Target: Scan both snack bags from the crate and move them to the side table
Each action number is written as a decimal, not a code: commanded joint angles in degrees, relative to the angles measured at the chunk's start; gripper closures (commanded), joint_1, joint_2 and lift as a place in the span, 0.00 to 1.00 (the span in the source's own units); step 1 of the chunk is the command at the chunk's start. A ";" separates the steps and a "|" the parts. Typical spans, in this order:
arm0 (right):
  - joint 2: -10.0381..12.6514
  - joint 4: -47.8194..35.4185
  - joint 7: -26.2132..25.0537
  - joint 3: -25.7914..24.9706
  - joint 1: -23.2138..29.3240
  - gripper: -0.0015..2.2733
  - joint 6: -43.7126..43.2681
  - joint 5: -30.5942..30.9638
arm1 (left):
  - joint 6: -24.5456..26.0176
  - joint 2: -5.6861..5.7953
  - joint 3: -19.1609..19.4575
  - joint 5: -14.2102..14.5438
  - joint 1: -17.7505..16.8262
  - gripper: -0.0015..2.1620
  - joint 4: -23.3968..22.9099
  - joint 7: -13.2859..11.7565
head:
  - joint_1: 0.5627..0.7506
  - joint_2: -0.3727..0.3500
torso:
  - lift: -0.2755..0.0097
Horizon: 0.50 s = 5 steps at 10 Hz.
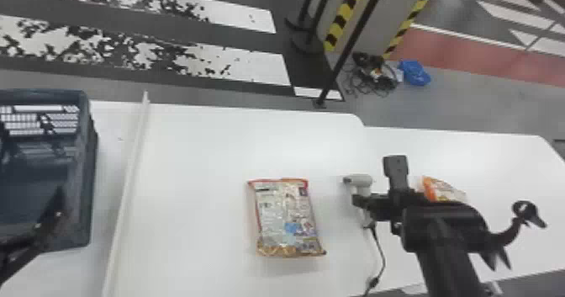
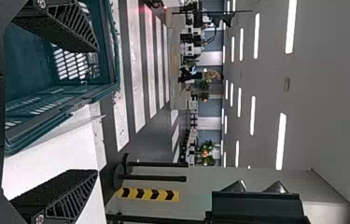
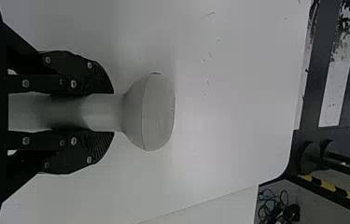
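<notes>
Head view: right tool [image 1: 362, 202] pinched the scanner [image 1: 360, 180]. One snack bag [image 1: 288, 218] lay on the near surface [image 1: 197, 170], the orange bag [image 1: 441, 190] on the side surface [image 1: 483, 157]. Left tool [image 1: 52, 216] was spread by the crate [image 1: 90, 149].

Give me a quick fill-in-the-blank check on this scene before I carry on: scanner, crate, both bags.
The gripper holding the scanner is on the robot's ____ arm.
The cable running from the scanner is ____ in color.
In the head view, the top edge of the snack bag nearer the crate is trimmed in ____.
The other bag has a bright ____ end.

Missing words: right; black; red; orange.
</notes>
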 commanded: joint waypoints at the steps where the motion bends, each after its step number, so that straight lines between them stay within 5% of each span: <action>1: 0.01 0.15 -0.02 0.25 0.00 0.92 0.11 0.47 | 0.00 0.09 -0.05 0.00 0.00 0.03 -0.14 0.08 | 0.70 0.03 | 0.86; 3: 0.01 0.15 -0.20 0.51 0.00 0.79 0.11 0.73 | 0.00 0.18 -0.05 0.09 0.00 0.03 -0.14 0.16 | 0.70 0.03 | 0.86; 5: 0.10 -0.11 -0.99 0.69 0.00 0.49 0.11 0.65 | -0.18 0.18 -0.05 0.09 0.09 0.03 -0.31 0.16 | 0.70 0.03 | 0.86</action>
